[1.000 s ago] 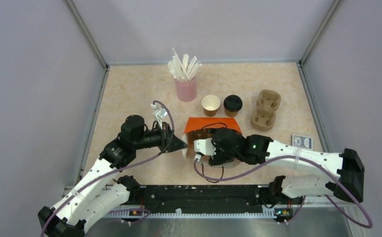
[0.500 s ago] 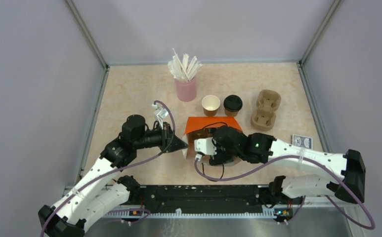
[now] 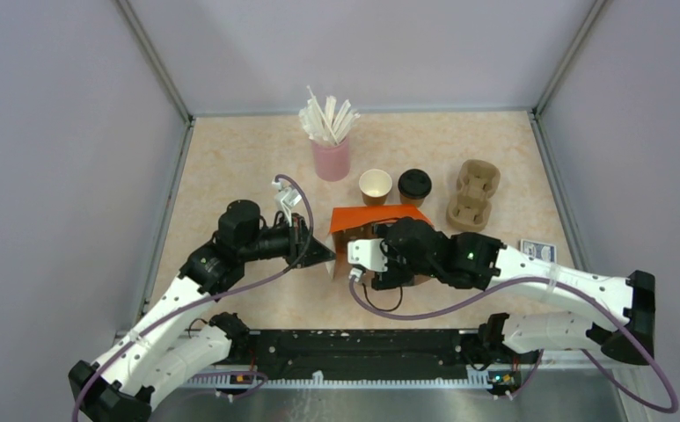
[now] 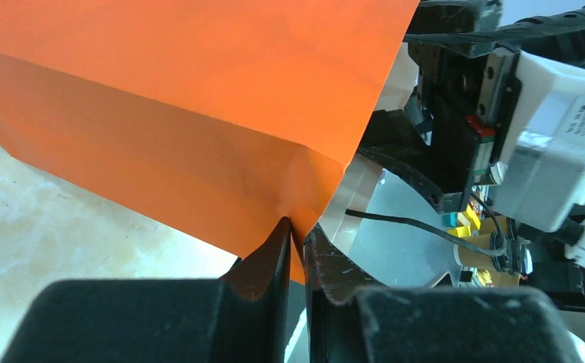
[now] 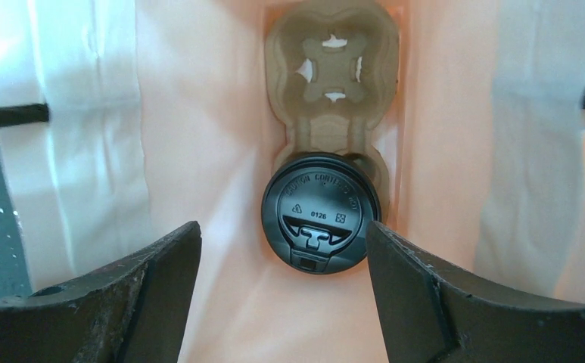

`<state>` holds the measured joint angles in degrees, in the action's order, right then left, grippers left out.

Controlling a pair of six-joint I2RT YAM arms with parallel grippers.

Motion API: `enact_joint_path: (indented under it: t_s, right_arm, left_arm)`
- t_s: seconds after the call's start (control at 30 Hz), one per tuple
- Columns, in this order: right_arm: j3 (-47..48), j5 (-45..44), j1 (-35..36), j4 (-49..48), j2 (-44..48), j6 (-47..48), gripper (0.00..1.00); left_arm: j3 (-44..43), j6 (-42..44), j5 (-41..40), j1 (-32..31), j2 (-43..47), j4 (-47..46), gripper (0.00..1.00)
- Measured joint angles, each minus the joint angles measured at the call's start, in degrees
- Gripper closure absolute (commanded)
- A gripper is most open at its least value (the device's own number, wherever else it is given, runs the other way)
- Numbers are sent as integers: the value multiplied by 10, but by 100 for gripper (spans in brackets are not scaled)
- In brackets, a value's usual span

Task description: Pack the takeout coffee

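Note:
An orange paper bag (image 3: 378, 219) stands mid-table. My left gripper (image 4: 297, 227) is shut on the bag's (image 4: 198, 98) folded rim corner, seen from above at the bag's left edge (image 3: 325, 255). My right gripper (image 5: 282, 231) hangs open over the bag's mouth, jaws wide apart and holding nothing. Below it, inside the bag, a coffee cup with a black lid (image 5: 321, 212) sits in the near pocket of a tan pulp carrier (image 5: 333, 68). Behind the bag stand a lidless brown cup (image 3: 375, 186) and a lidded cup (image 3: 414, 185).
A pink cup of white straws (image 3: 330, 151) stands at the back. A second pulp carrier (image 3: 473, 195) lies right of the cups. A small blue box (image 3: 538, 251) sits near the right wall. The right arm (image 3: 530, 272) reaches across the front of the table.
The right gripper has risen a little above the bag, jaws slightly narrower. The left gripper has kept its hold on the bag.

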<state>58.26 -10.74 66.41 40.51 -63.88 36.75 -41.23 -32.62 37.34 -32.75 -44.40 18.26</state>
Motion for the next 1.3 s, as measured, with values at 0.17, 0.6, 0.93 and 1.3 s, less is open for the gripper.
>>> enact_joint_path:
  t_s: [0.17,0.6,0.93,1.3]
  right_arm:
    - [7,12,6,0,16,-26,24]
    - [82,33,21,7,20,-90,25]
    - [120,45,25,13,21,-133,23]
    - [145,20,25,0,20,-184,21]
  left_arm:
    - [-4,0,-3,-1,-3,2,84]
    - [-18,-12,-8,-2,-9,4,85]
    - [-28,-52,-17,-2,-7,16,88]
    - [-122,-89,-28,-3,-55,59,90]
